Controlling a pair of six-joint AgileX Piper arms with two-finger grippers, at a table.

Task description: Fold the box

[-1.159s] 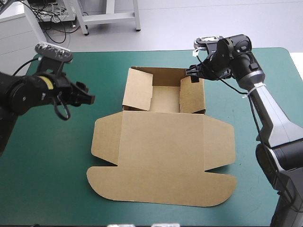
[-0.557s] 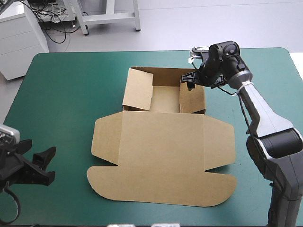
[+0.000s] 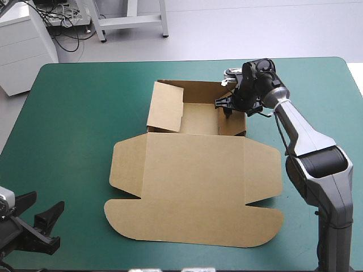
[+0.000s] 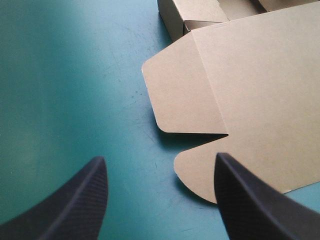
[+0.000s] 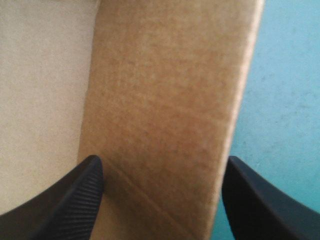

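The brown box [image 3: 193, 187] lies mid-table, its lid and flaps flat toward the near edge. At the far end its tray [image 3: 195, 119] has walls raised. My right gripper [image 3: 227, 105] is open at the tray's right wall. In the right wrist view that gripper [image 5: 163, 160] has the wall [image 5: 165, 90] between its black fingers, tray floor on one side and cover on the other. My left gripper [image 3: 41, 207] stands open at the table's near-left corner. In the left wrist view this gripper [image 4: 160, 159] points at the lid's rounded left flap [image 4: 185, 95], apart from it.
Teal-green cover [image 3: 74, 113] stretches between the box and the table's left edge. A narrower strip of cover [image 3: 317, 96] runs right of the tray, under my right arm. The tray's left flap [image 3: 164, 105] leans inward.
My left arm has swung from the table's far left down to its near-left corner. My right gripper has moved down and inward onto the tray's right wall.
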